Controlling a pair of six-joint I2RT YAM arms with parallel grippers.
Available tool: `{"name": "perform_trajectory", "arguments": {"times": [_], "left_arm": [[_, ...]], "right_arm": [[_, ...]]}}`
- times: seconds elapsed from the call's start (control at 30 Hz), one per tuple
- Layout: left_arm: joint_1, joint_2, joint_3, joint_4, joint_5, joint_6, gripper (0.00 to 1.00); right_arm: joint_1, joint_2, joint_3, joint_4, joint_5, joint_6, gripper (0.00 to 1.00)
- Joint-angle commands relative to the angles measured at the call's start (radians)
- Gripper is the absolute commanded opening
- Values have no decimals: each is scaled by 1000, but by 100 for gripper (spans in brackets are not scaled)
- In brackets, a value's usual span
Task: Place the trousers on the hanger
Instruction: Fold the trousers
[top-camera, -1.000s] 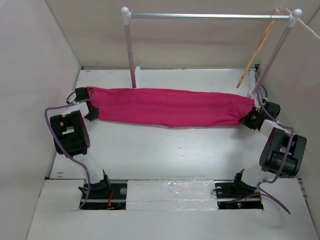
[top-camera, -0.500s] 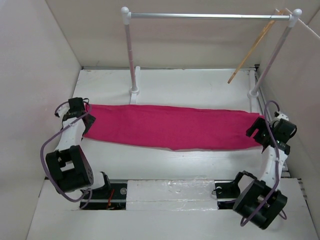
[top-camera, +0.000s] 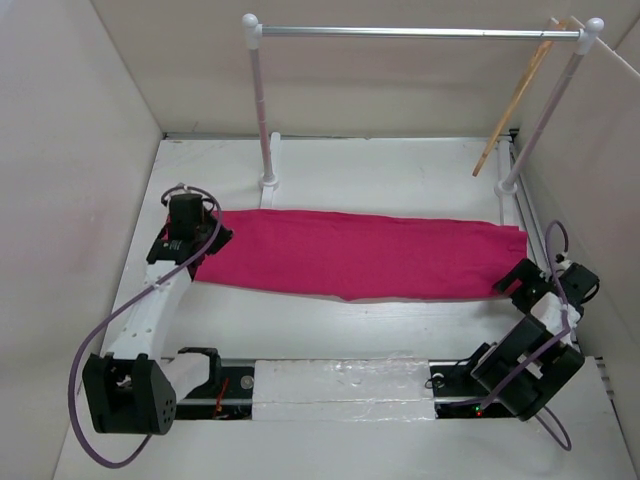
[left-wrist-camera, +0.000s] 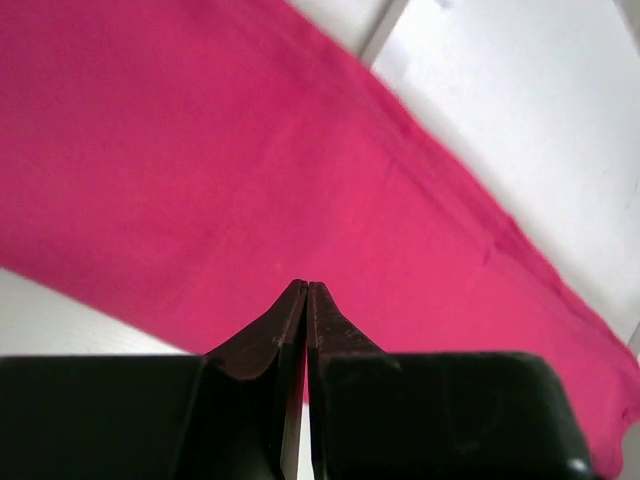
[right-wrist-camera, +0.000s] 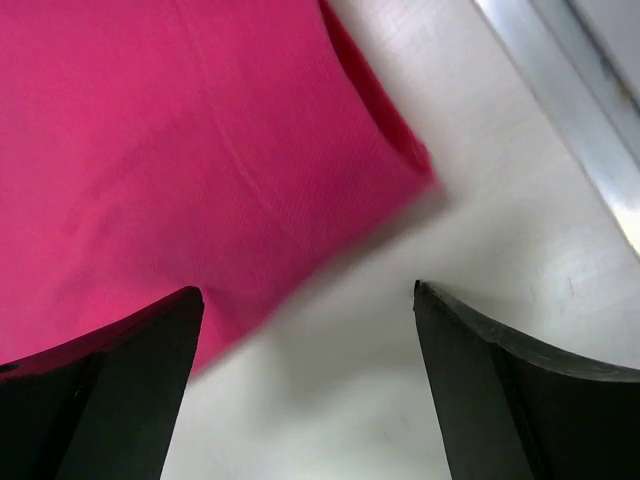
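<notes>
The trousers (top-camera: 360, 250) lie flat lengthwise on the table (top-camera: 350, 170) on the near side of the rail (top-camera: 420, 32), well apart from the hanger (top-camera: 514, 100), which hangs tilted at the rail's right end. The left pincer (left-wrist-camera: 305, 290) is fully closed above the left end with no cloth visible between its tips; the right pincer (right-wrist-camera: 308, 292) is spread wide and empty at the right corner. Risk: a grasp that catches only one layer may let the garment slip and bunch before reaching the hanger.
</notes>
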Motion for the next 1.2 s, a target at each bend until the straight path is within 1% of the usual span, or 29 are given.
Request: {"name": "perform_trajectory", "arguments": {"times": [0.0,0.03,0.07,0.1,0.17,0.2,0.23,0.27,0.3,0.37,0.4,0.43,0.47,0.5,0.53,0.6,0.63,0.67,0.7,0.73,0.77,0.83,0.87,0.93,0.97,1.03,1.07,1.13,1.17], "left_arm": [[7,-29,-92,42,131,33,0],[7,-32,-111,45,129,47,0],[7,-31,-117,46,137,47,0],[7,-29,-120,53,147,65,0],[7,-23,-120,50,169,78,0],[7,-22,-120,53,174,85,0],[7,-19,-118,55,175,104,0],[7,-14,-118,55,184,107,0],[7,-12,-118,67,195,111,0],[-17,-5,-121,84,223,113,0],[-55,0,-117,96,209,113,0],[-110,10,-91,93,135,110,0],[-175,47,-76,89,102,93,0],[-309,67,-62,88,80,75,0],[-380,93,-31,92,21,52,0],[-506,148,-7,113,-47,-22,0],[-602,167,-2,131,-61,-42,0],[-646,211,10,153,-76,-60,0],[-728,272,33,180,-92,-106,0],[-767,273,52,190,-101,-106,0],[-802,349,75,199,-109,-115,0],[-885,423,147,200,-118,-143,0],[-910,485,167,207,-118,-149,0],[-953,535,207,236,-109,-164,0],[-994,582,217,245,-103,-172,0],[-1040,628,250,279,-84,-188,0],[-1078,691,270,288,-76,-192,0],[-1112,762,343,291,-47,-201,0],[-1128,835,372,292,-40,-203,0]], "right_arm": [[-9,99,-65,254,-61,82,92],[1,148,-99,359,-99,136,88],[1,165,-107,361,-107,158,85],[21,179,-110,465,-121,185,81],[41,193,-70,508,-140,178,64],[57,178,-44,471,-134,158,48],[57,156,-24,451,-146,129,19],[69,124,19,421,-156,116,7],[80,19,40,317,-155,100,0],[139,-130,82,226,-137,83,0],[167,-281,131,128,-120,80,0],[229,-333,164,67,-59,76,0],[266,-353,213,-7,-25,55,0],[297,-358,285,-111,-5,40,0],[323,-371,309,-135,21,32,0],[334,-375,376,-239,46,-18,0],[334,-373,454,-271,82,-61,0],[348,-362,496,-297,101,-80,0],[362,-346,583,-373,133,-113,0],[362,-345,623,-374,144,-127,0],[371,-336,660,-391,156,-137,0],[388,-325,758,-434,185,-160,0],[402,-315,778,-440,183,-163,0],[423,-302,821,-457,167,-174,0],[432,-299,847,-462,164,-174,0],[463,-295,863,-466,166,-172,0],[463,-296,883,-469,166,-172,0],[504,-290,909,-474,155,-172,0],[520,-286,919,-468,144,-172,0]]}}
